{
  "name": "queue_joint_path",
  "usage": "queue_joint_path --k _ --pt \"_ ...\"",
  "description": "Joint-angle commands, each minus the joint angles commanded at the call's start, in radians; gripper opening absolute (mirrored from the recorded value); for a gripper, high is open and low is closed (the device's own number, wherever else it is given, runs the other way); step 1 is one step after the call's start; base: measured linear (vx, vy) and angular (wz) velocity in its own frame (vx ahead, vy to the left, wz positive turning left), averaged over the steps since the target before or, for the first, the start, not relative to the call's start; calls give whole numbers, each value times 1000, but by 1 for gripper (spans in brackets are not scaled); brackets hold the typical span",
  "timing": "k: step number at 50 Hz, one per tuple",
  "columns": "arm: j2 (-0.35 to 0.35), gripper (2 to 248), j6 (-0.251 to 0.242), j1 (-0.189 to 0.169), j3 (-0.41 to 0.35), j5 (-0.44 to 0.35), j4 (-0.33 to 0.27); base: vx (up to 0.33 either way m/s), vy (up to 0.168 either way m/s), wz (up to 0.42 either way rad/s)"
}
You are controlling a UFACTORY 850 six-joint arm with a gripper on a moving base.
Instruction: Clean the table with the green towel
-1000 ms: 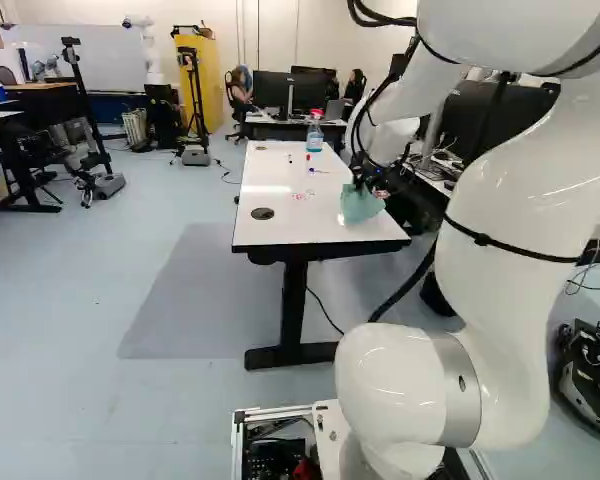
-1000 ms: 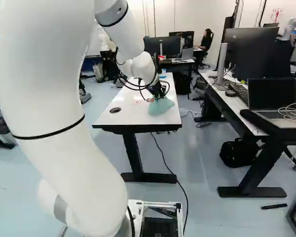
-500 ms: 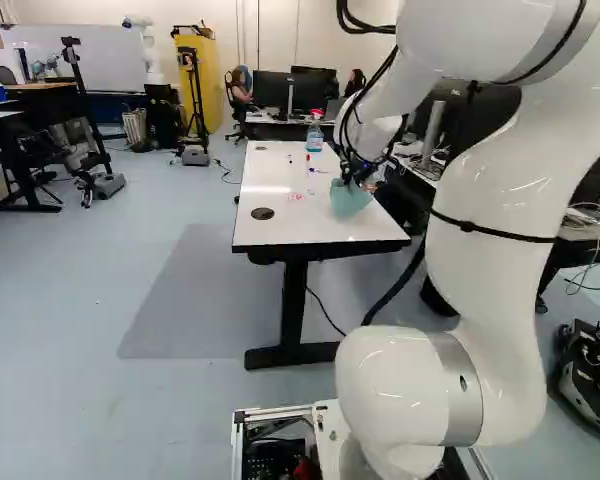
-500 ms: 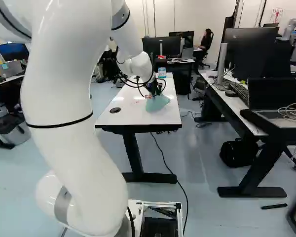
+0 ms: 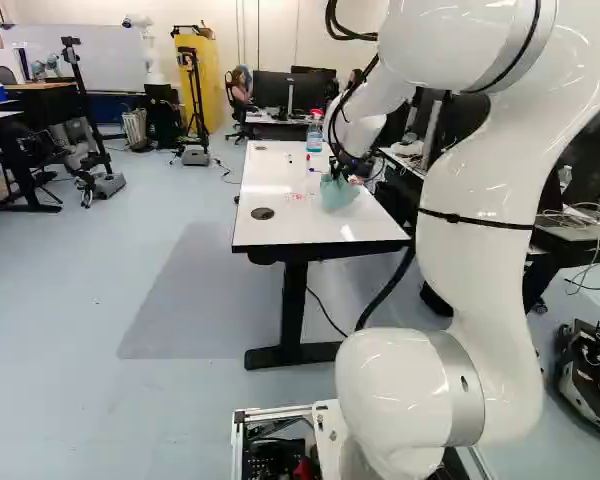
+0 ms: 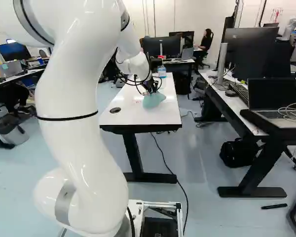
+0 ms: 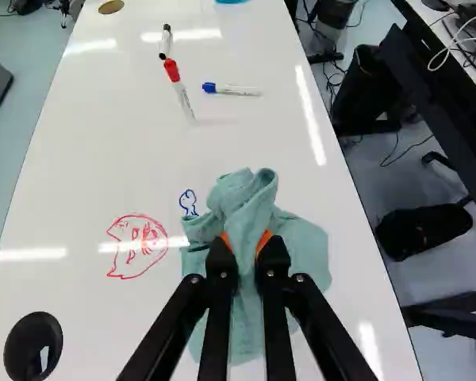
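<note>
Across the white desk [image 7: 87, 167], apparently wiping with jaws clamped on a green towel [image 7: 305, 250] beside a blue scribble [image 7: 189, 202] and red drawing [image 7: 147, 236], probably needing a sweep over both next.

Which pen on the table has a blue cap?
The lone pen, its cap towards the red-capped pen; that one and the black-tipped pen lie almost end to end.

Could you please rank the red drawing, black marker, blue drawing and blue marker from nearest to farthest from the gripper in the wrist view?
1. Blue drawing, by the towel's edge
2. Red drawing, beside the gripper
3. Blue marker, ahead of the gripper
4. Black marker, farther ahead
</note>
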State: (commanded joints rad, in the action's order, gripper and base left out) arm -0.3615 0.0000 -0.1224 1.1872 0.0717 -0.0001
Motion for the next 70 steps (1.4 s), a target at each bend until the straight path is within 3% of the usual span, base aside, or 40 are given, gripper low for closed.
queue_joint_path --k 37,70 --pt "-129 42 0 76 162 0 0 0 0 0" --pt "-168 42 0 78 176 0 0 0 0 0"
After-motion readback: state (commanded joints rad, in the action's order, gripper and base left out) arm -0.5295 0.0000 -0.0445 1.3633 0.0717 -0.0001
